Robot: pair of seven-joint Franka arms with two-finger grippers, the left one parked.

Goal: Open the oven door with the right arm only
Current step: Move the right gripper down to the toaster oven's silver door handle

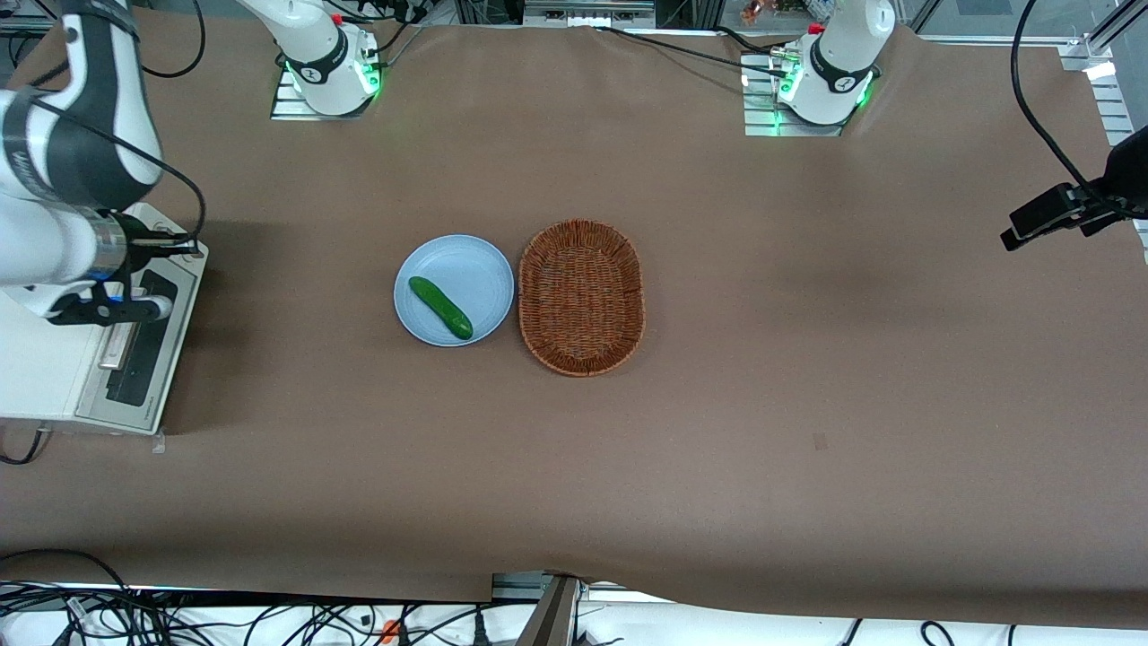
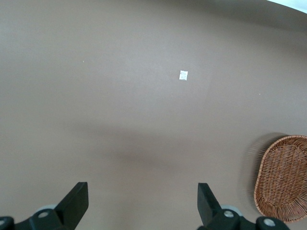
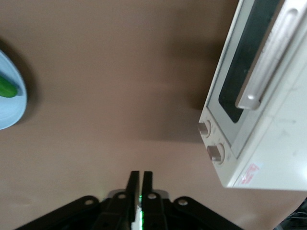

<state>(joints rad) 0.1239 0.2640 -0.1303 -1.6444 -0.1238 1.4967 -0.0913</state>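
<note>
Oven door (image 1: 143,345) shut, at working-arm edge of bench | gripper (image 3: 139,179) clenched empty, above oven | handle (image 3: 271,60) best hooked mid-bar, pulled downward slowly.

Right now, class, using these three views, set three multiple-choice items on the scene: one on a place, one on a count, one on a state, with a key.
1. Where does the cucumber lie?
A. on the blue plate
B. in the wicker basket
C. on the oven

2. How many knobs does the toaster oven show?
A. one
B. two
C. four

3. How do the fingers of the right arm's gripper stand?
A. wide open
B. shut on the handle
C. shut, holding nothing

Key: 1 A, the cucumber rests on the plate beside the basket. 2 B, two knobs sit beside the oven door. 3 C, the fingers meet above bare table, apart from the closed door.
</note>
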